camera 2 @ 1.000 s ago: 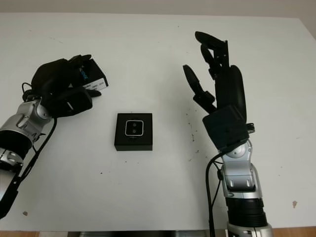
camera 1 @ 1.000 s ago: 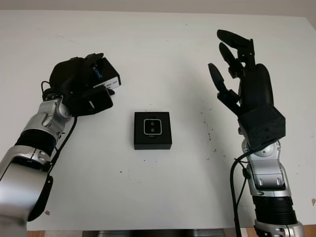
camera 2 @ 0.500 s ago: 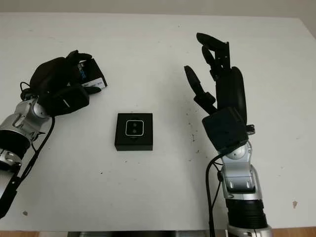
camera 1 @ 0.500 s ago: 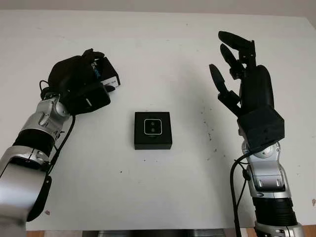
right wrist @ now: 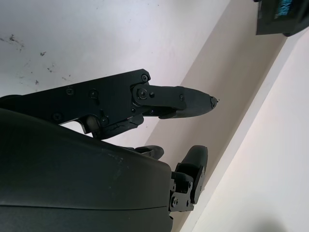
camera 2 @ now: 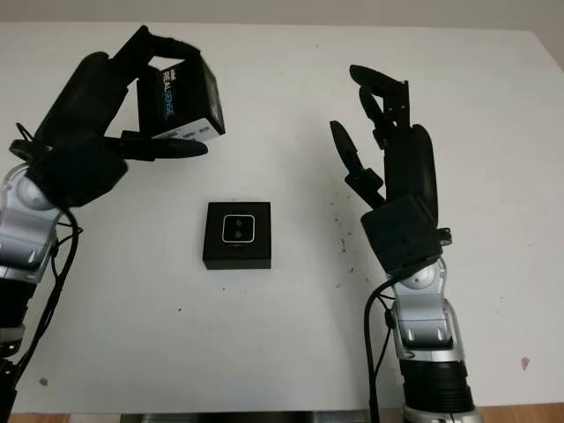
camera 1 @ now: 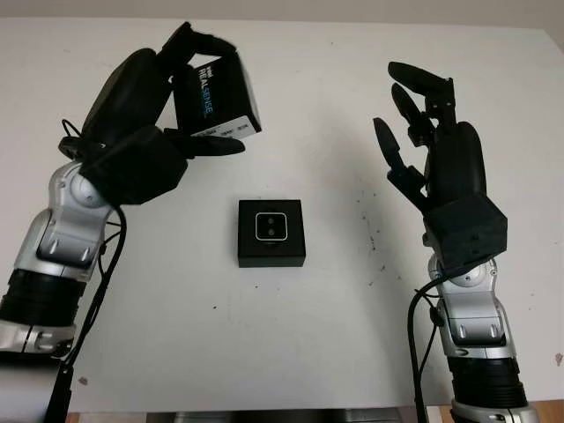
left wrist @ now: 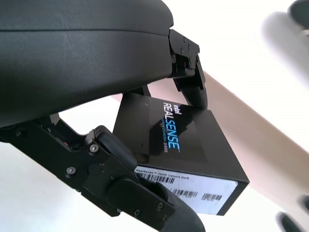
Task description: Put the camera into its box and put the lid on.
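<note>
The black box base [camera 1: 271, 233] sits at the table's middle with the camera [camera 1: 272, 226] lying in it, lens face up. My left hand [camera 1: 189, 97] is raised above the table at the left, shut on the black lid [camera 1: 214, 97], which carries blue-and-white lettering and a white barcode label [left wrist: 186, 185]. The lid is held tilted in the air, up and to the left of the base. My right hand [camera 1: 421, 115] is open, held upright to the right of the base, apart from it.
The white table [camera 1: 291, 352] carries small dark specks right of the base. Its far edge [camera 1: 282, 22] runs along the top and its near edge along the bottom.
My left hand closed on the lid at the table's left and has lifted it up and toward the middle. The right hand and the base have stayed put.
</note>
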Motion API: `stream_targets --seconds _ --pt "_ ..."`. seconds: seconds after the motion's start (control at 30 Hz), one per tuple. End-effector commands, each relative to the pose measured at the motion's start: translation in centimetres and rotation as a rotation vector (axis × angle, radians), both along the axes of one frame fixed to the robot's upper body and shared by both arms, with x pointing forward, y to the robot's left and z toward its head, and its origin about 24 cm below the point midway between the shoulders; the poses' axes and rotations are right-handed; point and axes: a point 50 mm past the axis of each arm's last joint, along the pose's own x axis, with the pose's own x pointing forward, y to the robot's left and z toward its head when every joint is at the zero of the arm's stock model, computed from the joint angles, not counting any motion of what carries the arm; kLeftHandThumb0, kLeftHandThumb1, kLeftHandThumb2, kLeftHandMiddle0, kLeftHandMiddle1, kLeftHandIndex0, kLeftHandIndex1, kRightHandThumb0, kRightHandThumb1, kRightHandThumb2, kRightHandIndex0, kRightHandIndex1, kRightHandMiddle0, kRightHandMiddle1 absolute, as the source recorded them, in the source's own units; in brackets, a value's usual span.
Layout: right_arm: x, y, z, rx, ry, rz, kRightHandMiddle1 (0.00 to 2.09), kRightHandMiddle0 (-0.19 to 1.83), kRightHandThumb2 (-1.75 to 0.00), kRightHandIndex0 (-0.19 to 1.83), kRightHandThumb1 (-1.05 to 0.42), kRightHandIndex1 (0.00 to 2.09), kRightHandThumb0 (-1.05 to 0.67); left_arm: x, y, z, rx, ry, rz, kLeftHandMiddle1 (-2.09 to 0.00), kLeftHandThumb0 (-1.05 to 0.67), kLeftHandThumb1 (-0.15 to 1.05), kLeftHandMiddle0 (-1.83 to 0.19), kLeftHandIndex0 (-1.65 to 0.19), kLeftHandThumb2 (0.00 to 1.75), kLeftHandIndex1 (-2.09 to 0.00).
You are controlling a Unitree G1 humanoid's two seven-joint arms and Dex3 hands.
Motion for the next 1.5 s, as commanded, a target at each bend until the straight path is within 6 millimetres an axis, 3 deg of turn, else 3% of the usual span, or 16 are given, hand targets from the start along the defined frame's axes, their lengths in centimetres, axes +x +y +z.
stream_targets --seconds 0.0,0.1,0.23,0.53,0.9,1.27,1.47 --pt "-0.1 0.1 0.1 0.008 -0.017 0.002 0.94 -0.09 -0.40 0.35 -1.05 0.07 -0.50 -1.0 -0.1 0.3 -0.010 -0.020 -0.017 -2.03 -0.30 1.05 -0.40 -0.23 0.28 -1.57" --pt "-0.1 0.1 0.0 0.011 -0.017 0.002 0.96 -0.09 -0.40 0.36 -1.05 0.07 -0.50 -2.1 -0.2 0.5 -0.013 0.006 -0.048 -1.91 -0.29 1.05 -0.37 -0.22 0.28 -1.57" --pt "-0.2 0.2 0.1 0.024 -0.017 0.007 0.96 -0.10 -0.40 0.35 -1.05 0.07 -0.49 -3.4 -0.4 0.6 -0.004 0.067 -0.078 -1.97 -0.29 1.05 -0.37 -0.20 0.26 -1.55" --pt "-0.2 0.4 0.2 0.005 -0.020 -0.002 0.94 -0.09 -0.39 0.36 -1.05 0.07 -0.50 -4.7 -0.8 -2.0 0.106 0.259 -0.032 -2.09 -0.30 1.05 -0.29 -0.10 0.31 -1.75" --pt "-0.1 0.7 0.4 0.006 -0.026 -0.002 0.96 -0.11 -0.40 0.34 -1.05 0.06 -0.51 -4.8 -2.4 -5.1 0.153 0.359 0.010 -1.92 -0.28 1.05 -0.25 -0.05 0.34 -1.68" --pt "-0.1 0.8 0.4 0.011 -0.027 -0.008 0.95 -0.11 -0.40 0.33 -1.05 0.06 -0.51 -3.9 -3.8 -7.1 0.146 0.431 -0.021 -1.98 -0.29 1.05 -0.18 0.04 0.38 -1.66" --pt "-0.1 0.8 0.3 0.021 -0.030 -0.003 0.95 -0.10 -0.40 0.34 -1.05 0.07 -0.51 -3.7 -4.1 -7.6 0.139 0.415 -0.060 -2.03 -0.30 1.05 -0.18 0.05 0.39 -1.85"
